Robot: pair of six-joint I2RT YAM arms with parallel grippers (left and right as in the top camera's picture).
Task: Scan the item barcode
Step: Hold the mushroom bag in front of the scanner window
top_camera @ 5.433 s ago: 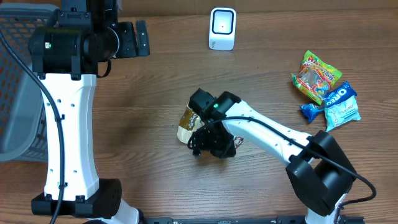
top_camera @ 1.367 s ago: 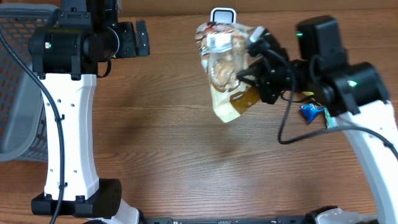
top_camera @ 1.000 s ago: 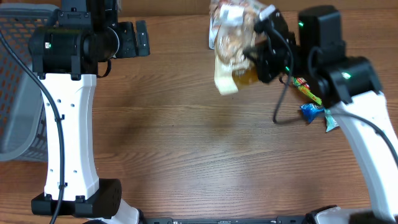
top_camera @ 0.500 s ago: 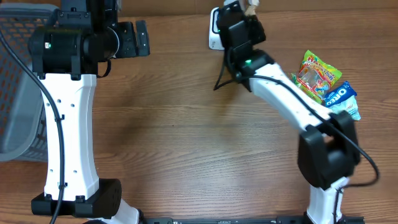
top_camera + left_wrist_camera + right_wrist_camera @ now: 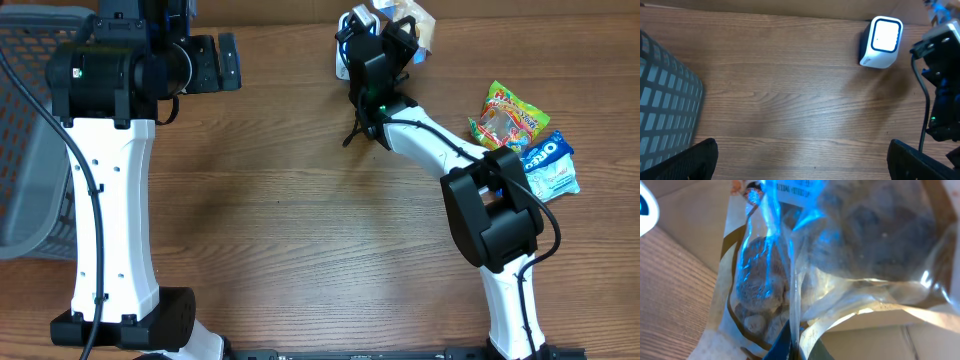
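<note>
Now | left gripper (image 5: 802, 159) spread wide, empty | right gripper (image 5: 395, 30) clamped on snack bag (image 5: 840, 255) near scanner (image 5: 882, 42)

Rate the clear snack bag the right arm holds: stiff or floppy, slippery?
Probably floppy: the snack bag is thin, creased film, so it may sag and buckle. Glossy glare suggests a slippery surface. The loose lumps inside likely shift as it tilts.

The table (image 5: 280, 240) is finished in matt-ish brown wood grain. The snack bag (image 5: 850, 255) is made of clear, crinkly, glossy plastic film, and the scanner (image 5: 881, 42) is cased in smooth white plastic.
</note>
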